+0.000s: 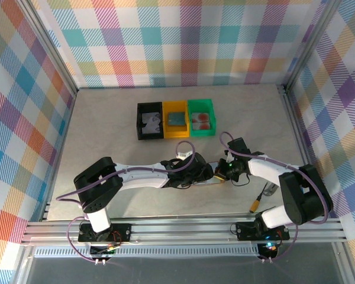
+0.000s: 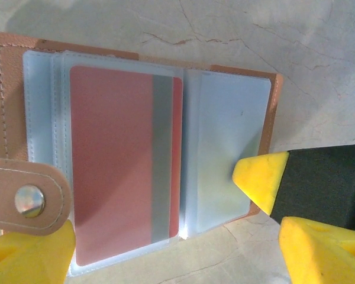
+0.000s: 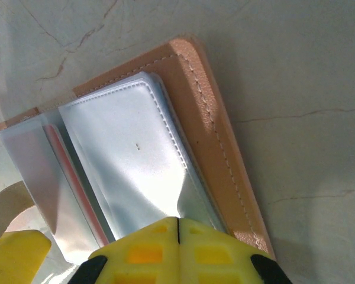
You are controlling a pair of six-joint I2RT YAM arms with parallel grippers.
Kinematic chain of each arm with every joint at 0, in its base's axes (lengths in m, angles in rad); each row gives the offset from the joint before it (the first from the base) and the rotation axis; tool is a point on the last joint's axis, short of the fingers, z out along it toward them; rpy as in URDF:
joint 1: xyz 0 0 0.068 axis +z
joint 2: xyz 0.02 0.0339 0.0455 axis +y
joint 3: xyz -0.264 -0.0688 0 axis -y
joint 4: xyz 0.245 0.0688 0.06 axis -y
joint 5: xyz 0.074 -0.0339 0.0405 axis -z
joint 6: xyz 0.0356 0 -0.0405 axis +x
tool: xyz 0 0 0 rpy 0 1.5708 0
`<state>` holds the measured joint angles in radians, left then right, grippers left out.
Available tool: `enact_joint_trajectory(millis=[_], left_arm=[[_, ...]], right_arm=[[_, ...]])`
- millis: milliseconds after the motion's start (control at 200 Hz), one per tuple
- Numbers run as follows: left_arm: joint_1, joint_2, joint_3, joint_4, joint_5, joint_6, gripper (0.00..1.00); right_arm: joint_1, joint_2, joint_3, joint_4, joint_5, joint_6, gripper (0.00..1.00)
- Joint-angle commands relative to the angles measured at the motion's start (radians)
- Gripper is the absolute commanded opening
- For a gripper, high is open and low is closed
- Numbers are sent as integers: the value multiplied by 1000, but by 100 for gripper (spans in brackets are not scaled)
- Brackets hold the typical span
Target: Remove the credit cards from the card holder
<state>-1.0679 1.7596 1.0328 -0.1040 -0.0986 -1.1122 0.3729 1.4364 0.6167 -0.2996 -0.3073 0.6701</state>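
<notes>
The card holder (image 2: 6, 89) lies open on the table, reddish-brown with clear sleeves. A red credit card (image 2: 115, 160) with a grey stripe sits inside its left sleeve. My left gripper (image 2: 171, 260) hovers open over the holder's near edge, one yellow finger (image 2: 29, 257) by the snap strap and the other at the right. My right gripper (image 3: 178, 228) is shut, its tip pressing on the empty right sleeve (image 3: 124, 154); that tip also shows in the left wrist view (image 2: 260, 180). From above, both grippers meet over the holder (image 1: 212, 177).
Three small bins stand in a row at the back: black (image 1: 139, 121), yellow (image 1: 176, 106) and green (image 1: 201, 104), each with something in it. Plaid walls and metal rails enclose the table. A yellow-handled tool (image 1: 257, 204) lies near the right arm's base.
</notes>
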Motion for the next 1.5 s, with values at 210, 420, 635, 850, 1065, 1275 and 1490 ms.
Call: enact_joint_trajectory(millis=[210,420,635,850,1065,1275,1490], left_arm=[[11,35,21,-43,-19,41,89],[11,36,26,-61,-37,57,89],[11,41,23,-21,-16,51,89],[11,36,14,10,-7,46,89],[11,23,7,49,4,48,89],[11,6,4,56,-2,56,89],[11,-14,7,28,-20,67,89]], right_arm=[[-5,-16,-15,-19,-12,8,0],[-5,-18,-15,-20,-15,9,0],[-5,-18,-17,-19,-18,7,0],[-5,-18,-20,-14,-23,11,0],[-5,-16,-24,-11,-23,9,0],[-6,-13,-28,-4,-24,9,0],[-5,-9,-34,4,-22,10,0]])
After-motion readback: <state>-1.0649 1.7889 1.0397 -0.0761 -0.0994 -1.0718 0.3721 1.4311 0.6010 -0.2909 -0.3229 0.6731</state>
